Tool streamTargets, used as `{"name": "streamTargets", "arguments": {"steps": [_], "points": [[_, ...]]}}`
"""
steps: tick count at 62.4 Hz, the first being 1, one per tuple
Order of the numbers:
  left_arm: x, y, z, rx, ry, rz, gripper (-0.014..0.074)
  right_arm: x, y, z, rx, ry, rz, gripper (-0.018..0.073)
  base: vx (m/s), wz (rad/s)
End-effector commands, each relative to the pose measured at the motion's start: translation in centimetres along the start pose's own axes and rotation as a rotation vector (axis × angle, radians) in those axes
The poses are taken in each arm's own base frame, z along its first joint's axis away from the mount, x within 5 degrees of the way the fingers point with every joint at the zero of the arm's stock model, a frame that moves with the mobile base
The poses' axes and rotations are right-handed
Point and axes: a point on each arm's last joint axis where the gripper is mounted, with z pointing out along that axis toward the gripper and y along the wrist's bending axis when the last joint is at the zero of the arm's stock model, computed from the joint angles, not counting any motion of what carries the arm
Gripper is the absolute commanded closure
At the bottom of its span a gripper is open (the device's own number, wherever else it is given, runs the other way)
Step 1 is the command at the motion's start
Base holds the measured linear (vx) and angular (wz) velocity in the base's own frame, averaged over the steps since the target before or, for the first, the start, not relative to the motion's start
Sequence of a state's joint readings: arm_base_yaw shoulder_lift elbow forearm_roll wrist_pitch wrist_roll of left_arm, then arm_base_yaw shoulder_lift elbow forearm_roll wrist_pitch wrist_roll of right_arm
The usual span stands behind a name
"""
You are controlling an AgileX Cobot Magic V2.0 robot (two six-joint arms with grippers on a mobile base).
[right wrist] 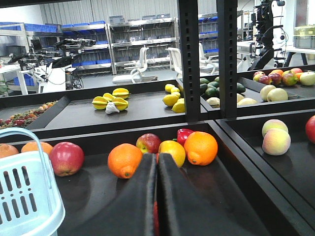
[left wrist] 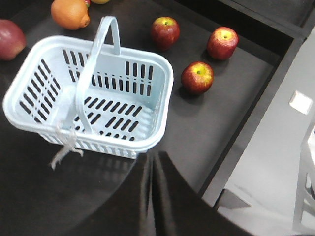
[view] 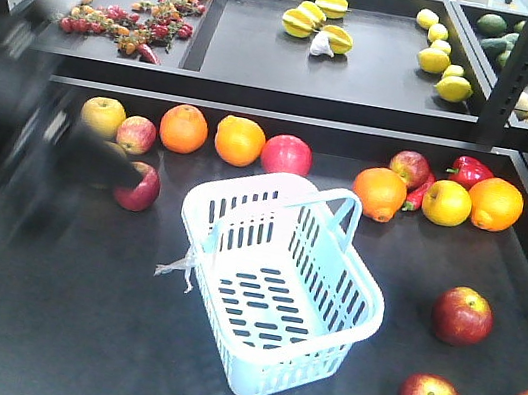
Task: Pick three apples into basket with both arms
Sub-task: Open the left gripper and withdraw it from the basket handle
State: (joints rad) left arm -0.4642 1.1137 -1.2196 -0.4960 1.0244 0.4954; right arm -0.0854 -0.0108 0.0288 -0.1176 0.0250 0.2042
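1. Apples [view: 462, 316], three dark red ones, lie on the table [view: 70, 327] right of the basket [view: 287, 376]. They are apart from one another, and none is inside it.
2. The left gripper [left wrist: 153, 162] is clenched, fingers pressed together with nothing between them. It hangs over the table left of the basket, on the side where the scrap [left wrist: 64, 152] is tied.
3. The right gripper [right wrist: 157, 160] is likewise closed on nothing, low over the table right of the basket. Its own view catches only one corner of the basket.
4. Only the front view shows the left arm [view: 14, 115], a black blur left of the basket beside a red apple [view: 137, 186].
5. The left wrist view looks down through the basket's slotted bottom, with all three apples beyond its far side. Grey floor [left wrist: 275, 162] shows past the table's raised edge.
6. The table is matte black. Oranges [view: 381, 194] sit behind the basket, and farther back a second tray [view: 257, 55] holds starfruit [view: 319, 19] and lemons [view: 440, 55].
7. The right wrist view shows the room behind the basket: metal shelves [right wrist: 138, 34] with blue bins [right wrist: 83, 24], and white chairs [right wrist: 140, 64].
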Motion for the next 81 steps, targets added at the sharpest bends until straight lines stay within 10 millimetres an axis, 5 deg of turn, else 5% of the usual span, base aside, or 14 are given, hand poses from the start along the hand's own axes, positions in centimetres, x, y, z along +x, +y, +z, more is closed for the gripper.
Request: {"name": "streamTargets", "arguments": {"steps": [1, 19, 27, 38, 48, 58, 67, 76, 81], "points": [[2.7, -1.0, -0.9, -0.035, -0.173, -0.064, 0.0604, -0.2, 0.1, -0.1, -0.008, -0.067, -0.017, 0.0564, 0.0, 0.0], [15.5, -0.6, 2.5, -0.176, -0.349, -0.336, 0.0604, -0.4, 0.1, -0.1, -0.013, -0.084, 0.024, 0.0564, 0.0, 0.0], [19.0, -0.4, 3.7, -0.206, -0.375, -0.461, 0.0604, -0.6, 0.1, -0.1, -0.023, -0.11, 0.271, 0.0564, 0.0, 0.0], [19.8, -0.1, 3.9, -0.232, -0.395, -0.484, 0.0604, -1.7, 0.0, -0.3, -0.058, -0.209, 0.496, 0.0564, 0.0, 0.0], [19.8, -0.1, 3.8, -0.234, -0.398, -0.484, 0.0604, -7.0, 0.6, -1.1, -0.078, -0.244, 0.43, 0.0564, 0.0, 0.0], [19.8, -0.1, 3.8, -0.235, -0.399, -0.484, 0.0604, -13.0, 0.7, -0.3, 0.052, 0.03, 0.162, 0.0564, 0.0, 0.0], [19.8, -0.1, 3.8, -0.235, -0.399, -0.483, 0.0604, -15.7, 1.7, 2.8, 0.001, 0.383, -0.009, 0.0538, 0.0, 0.0], [19.8, -0.1, 3.8, -0.235, -0.399, -0.483, 0.0604, -15.4, 3.5, 6.4, -0.214, 0.622, -0.056, 0.0372, 0.0, 0.0], [19.8, -0.1, 3.8, -0.235, -0.399, -0.483, 0.0604, -14.4, 4.0, 8.5, -0.286, 0.685, -0.044, 0.0183, 0.0, 0.0]]}}
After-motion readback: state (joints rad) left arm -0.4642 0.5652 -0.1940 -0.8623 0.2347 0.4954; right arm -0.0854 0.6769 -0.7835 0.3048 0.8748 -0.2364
